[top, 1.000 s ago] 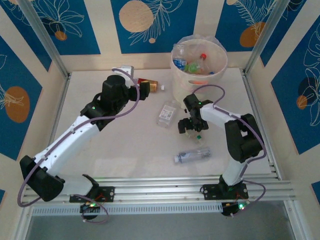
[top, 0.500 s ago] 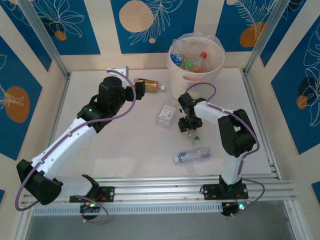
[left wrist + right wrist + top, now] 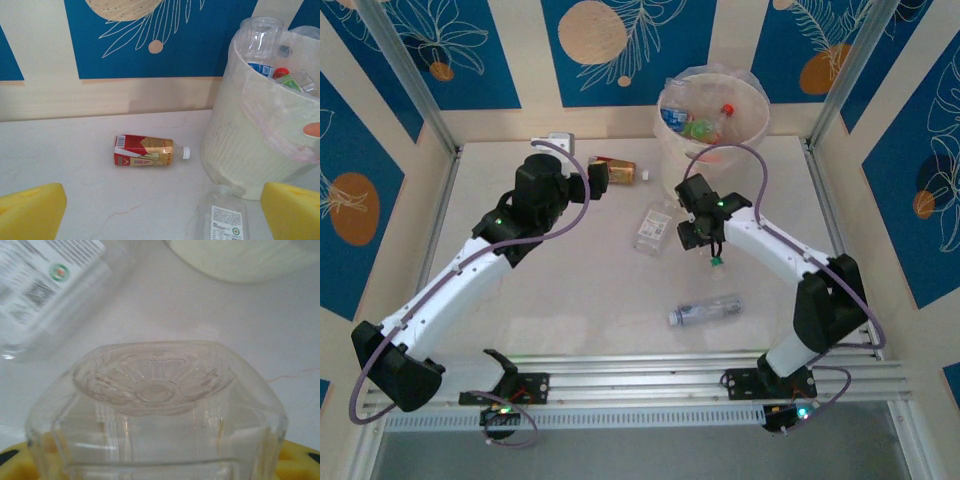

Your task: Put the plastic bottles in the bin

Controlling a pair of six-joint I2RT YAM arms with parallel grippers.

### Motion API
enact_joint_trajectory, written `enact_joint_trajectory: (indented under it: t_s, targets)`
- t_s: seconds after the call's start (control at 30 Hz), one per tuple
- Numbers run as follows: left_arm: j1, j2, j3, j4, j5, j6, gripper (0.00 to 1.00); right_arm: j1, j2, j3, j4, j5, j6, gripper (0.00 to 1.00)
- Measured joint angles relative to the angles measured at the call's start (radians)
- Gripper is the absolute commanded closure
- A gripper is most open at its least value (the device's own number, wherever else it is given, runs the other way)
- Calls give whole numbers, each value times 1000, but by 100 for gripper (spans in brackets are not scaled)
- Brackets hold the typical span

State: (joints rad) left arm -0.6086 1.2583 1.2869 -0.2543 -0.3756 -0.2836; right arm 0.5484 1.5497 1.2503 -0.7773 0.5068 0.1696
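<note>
top external: right tool point(image 3: 705, 238) has closed on green-capped bottle point(image 3: 717, 261).

The left arm point(image 3: 450, 285) and the right arm point(image 3: 770, 245) shared 1 build: glossy white shells on the long links and bulky matte black housings at the joints. A lilac-grey cable point(image 3: 350, 395) looped loose off the left arm at the lower left of the top view, and a matching cable point(image 3: 725, 147) arched above the right arm near the centre. Small green lights point(image 3: 500, 213) glowed on the black housings. Each arm ended at the bottom of the frame in a black base point(image 3: 510, 385) flecked with red and green. The left gripper point(image 3: 160, 215) bore 2 blocky yellow pads point(image 3: 30, 212) in the bottom corners of its wrist view. The right gripper point(image 3: 160, 467) showed the same yellow pads point(image 3: 300, 465) along the bottom edge of its own wrist view.
</note>
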Motion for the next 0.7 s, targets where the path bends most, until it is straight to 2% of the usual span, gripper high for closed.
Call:
enact_joint_trajectory:
  t_s: [0.27,0.5,0.7]
  targets:
    - [0,-1,0,0,0,-7,0,100,-132,141,-19,-2,-32,56]
    - [0,-1,0,-2,1,-9,0,98,-147,361,25,23,-94,57]
    - [1,-1,-2,-18,9,-26,0,63,-72,575,116,105,-156,58]
